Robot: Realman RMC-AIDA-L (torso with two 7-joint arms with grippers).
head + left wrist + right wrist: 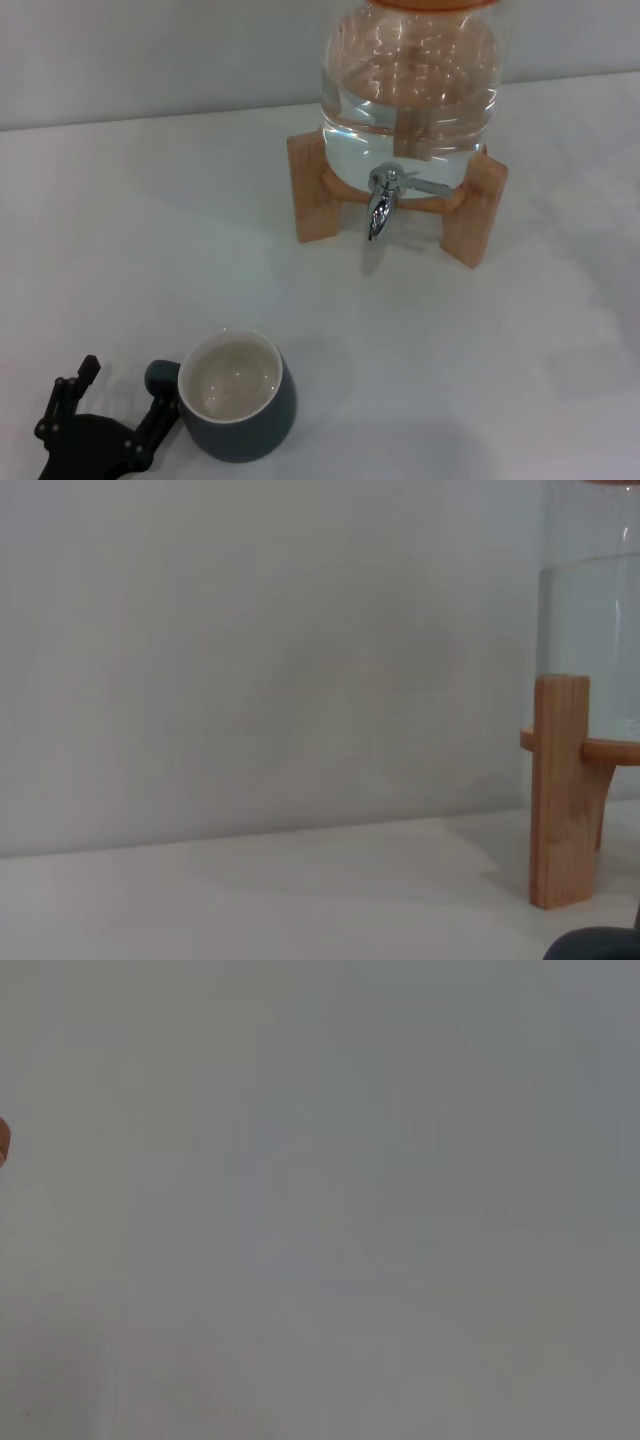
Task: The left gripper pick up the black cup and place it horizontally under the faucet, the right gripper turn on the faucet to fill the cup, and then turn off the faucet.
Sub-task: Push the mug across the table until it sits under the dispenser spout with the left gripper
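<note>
the left gripper (125,385) sits low at the near left of the white table (150,230), its two black fingers spread apart and holding nothing. one finger stands just beside the small handle of the black cup (240,410), the other farther out to the left. the cup stands upright directly to the gripper's right, its cream inside showing. well ahead of the gripper and off to its right, the faucet (383,200) juts from a clear water jar (410,90) resting on a wooden stand (320,190). the right gripper appears in no view, so i cannot tell its state
</note>
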